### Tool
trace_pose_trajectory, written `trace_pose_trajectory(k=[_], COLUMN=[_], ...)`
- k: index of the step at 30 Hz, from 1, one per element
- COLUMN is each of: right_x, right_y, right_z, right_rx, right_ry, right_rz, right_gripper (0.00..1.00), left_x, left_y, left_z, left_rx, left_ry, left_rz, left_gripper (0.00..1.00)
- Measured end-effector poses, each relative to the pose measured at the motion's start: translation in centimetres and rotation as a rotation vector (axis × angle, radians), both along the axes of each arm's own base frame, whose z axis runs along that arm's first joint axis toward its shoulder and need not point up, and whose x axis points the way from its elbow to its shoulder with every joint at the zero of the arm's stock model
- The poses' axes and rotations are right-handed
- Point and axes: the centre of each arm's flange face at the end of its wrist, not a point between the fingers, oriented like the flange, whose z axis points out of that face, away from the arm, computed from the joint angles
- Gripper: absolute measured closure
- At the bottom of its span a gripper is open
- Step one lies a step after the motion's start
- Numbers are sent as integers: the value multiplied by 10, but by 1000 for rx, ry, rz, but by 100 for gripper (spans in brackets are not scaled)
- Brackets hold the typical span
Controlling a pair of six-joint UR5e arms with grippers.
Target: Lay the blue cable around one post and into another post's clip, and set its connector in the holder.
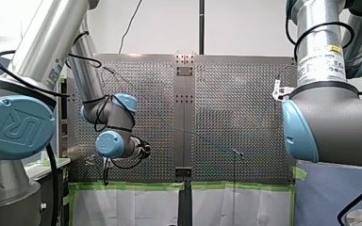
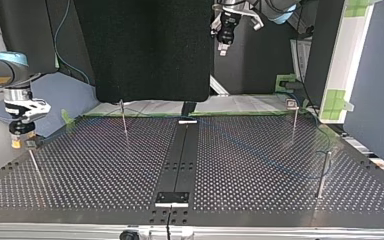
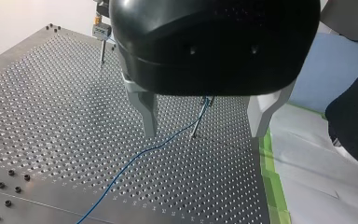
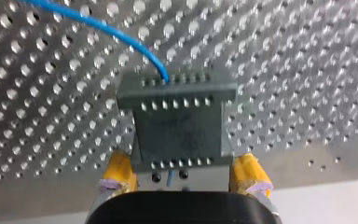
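In the right wrist view the dark comb-toothed connector block [image 4: 182, 121] sits over the perforated table, and the blue cable [image 4: 121, 35] enters its far edge. My right gripper [image 4: 182, 158] is open, its yellow pads [image 4: 119, 172] flanking the block's near end. The top view shows that gripper [image 2: 22, 135] directly above the block on a thin post [image 2: 34, 162] at the left. My left gripper [image 3: 203, 133] is open with bare metal fingers, high over the table. Under it the cable [image 3: 135, 156] runs to a slim post [image 3: 196, 123]. It holds nothing.
Other thin posts stand on the plate in the top view: one at the back left [image 2: 124, 117], one at the back right [image 2: 294, 120], and one at the near right [image 2: 322, 172]. A black rail [image 2: 180, 160] runs down the plate's middle. Green tape [image 3: 272, 186] marks the edge.
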Motion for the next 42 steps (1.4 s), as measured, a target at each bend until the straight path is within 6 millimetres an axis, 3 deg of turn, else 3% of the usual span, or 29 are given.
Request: trace_pose_trajectory(k=[9, 14, 22, 29, 42], right_x=[-18, -27, -24, -6, 50], right_y=[3, 12, 30, 50, 93], right_z=[-7, -22, -25, -16, -54], right_rx=[66, 125, 112, 57, 85], right_ry=[-28, -34, -48, -24, 10], right_rz=[-98, -148, -203, -235, -239], right_gripper=[0, 0, 0, 0, 0], left_x=[0, -1, -2, -3, -6], left_y=[0, 0, -1, -3, -6], left_z=[0, 0, 0, 0, -1], left_rx=[0, 0, -2, -7, -25], left_ry=[0, 0, 0, 4, 20], left_rz=[0, -2, -7, -22, -48], left_gripper=[5, 5, 5, 5, 5])
